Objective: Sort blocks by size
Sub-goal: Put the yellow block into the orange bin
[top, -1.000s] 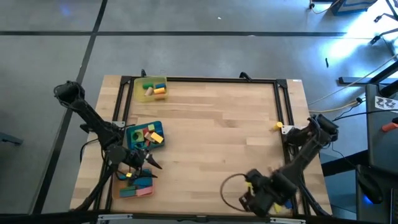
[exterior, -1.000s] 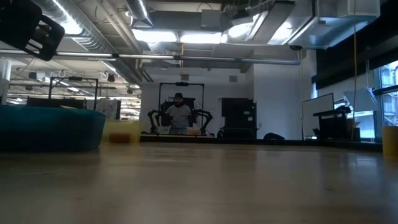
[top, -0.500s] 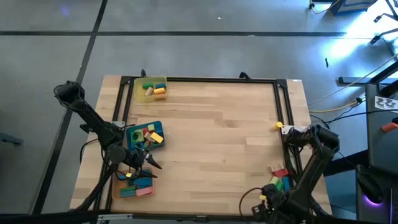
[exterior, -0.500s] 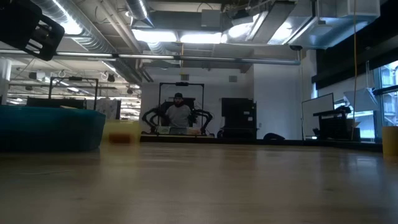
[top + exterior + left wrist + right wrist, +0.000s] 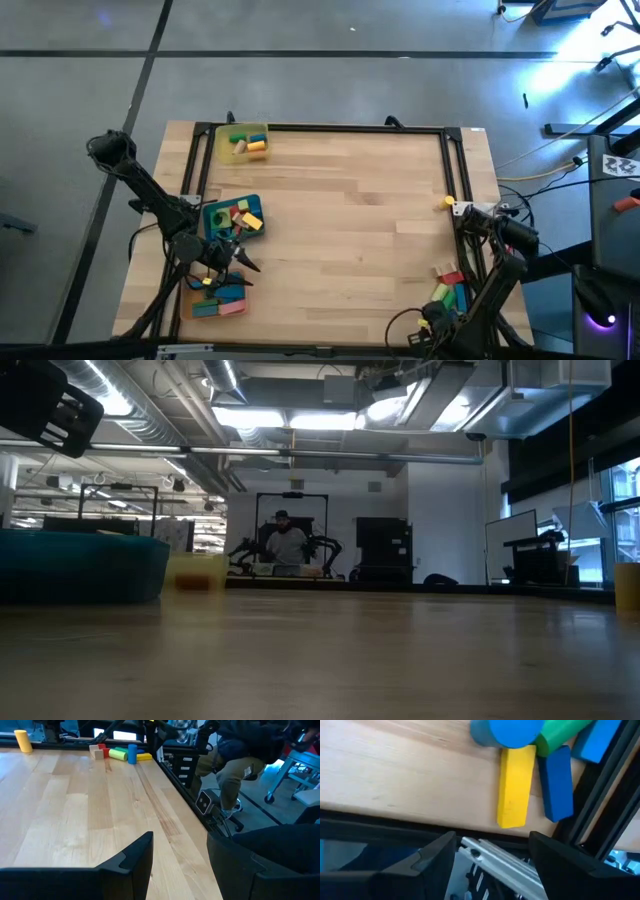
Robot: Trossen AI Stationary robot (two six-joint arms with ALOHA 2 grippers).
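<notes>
The blocks sit in four groups on the wooden table [image 5: 340, 220]. A loose cluster of blocks [image 5: 449, 289], in red, green, yellow and blue, lies at the table's near right corner, against the black frame rail [image 5: 463, 200]. In the right wrist view this cluster shows a long yellow bar [image 5: 515, 785], a dark blue bar [image 5: 556, 782] beside it, a blue cylinder [image 5: 507, 731] and a green cylinder [image 5: 565, 732]. A single yellow cylinder [image 5: 447, 203] stands apart on the right edge, farther back.

On the left side, three trays hold more blocks. The yellow tray [image 5: 222, 144] at the far left corner contains green, yellow and pale pieces. The blue tray [image 5: 211, 216], midway along the left edge, holds red, yellow and green pieces. The orange tray [image 5: 192, 297] at the near left corner holds teal and pink pieces.

The left gripper [image 5: 232, 262] hangs between the blue tray and the orange tray. Its fingers [image 5: 131, 862] stand apart with nothing between them.

The right gripper [image 5: 432, 322] is at the table's near right edge, just near of the loose cluster. Its fingers [image 5: 432, 857] stand apart and hold nothing; the table edge and an aluminium rail [image 5: 495, 865] show in the gap.

In the low view, a person [image 5: 287, 545] sits in the room far behind the table.
</notes>
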